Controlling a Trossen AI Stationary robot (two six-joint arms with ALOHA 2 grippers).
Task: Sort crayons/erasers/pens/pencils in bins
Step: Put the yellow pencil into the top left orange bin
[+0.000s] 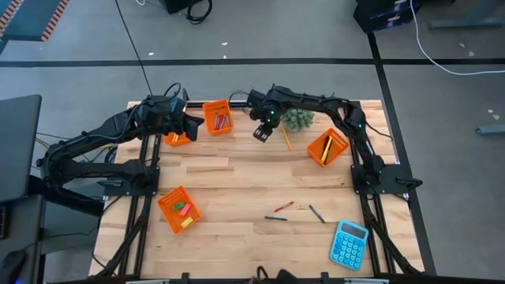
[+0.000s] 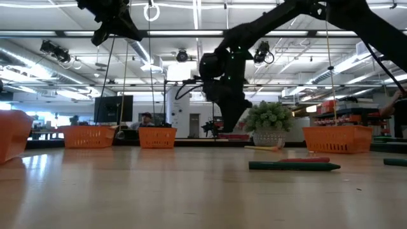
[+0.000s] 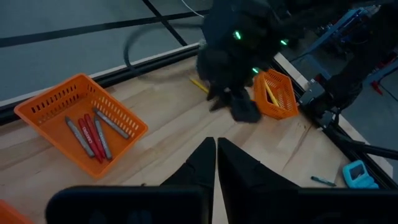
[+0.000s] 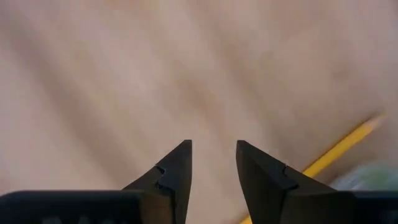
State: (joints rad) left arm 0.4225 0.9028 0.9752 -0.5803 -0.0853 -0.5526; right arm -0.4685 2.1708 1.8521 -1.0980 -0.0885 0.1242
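My right gripper point(image 1: 260, 132) hangs open and empty over the table's far middle, and also shows in its wrist view point(image 4: 213, 158). A yellow pencil point(image 1: 286, 140) lies on the table just to its right, beside the fingers in the wrist view point(image 4: 341, 148). My left gripper point(image 1: 189, 126) is shut and empty point(image 3: 216, 158) at the far left, between two orange bins. One bin point(image 3: 79, 118) holds red and grey crayons. A red crayon point(image 1: 284, 206) and two dark sticks point(image 1: 275, 218) point(image 1: 316, 213) lie loose on the table near the front.
A bin holding pencils point(image 1: 327, 147) stands at the far right, and a bin holding erasers point(image 1: 178, 209) at the near left. Another bin point(image 1: 177, 139) sits under my left arm. A small potted plant point(image 1: 298, 118) stands behind the pencil. A blue calculator point(image 1: 349, 243) lies near right.
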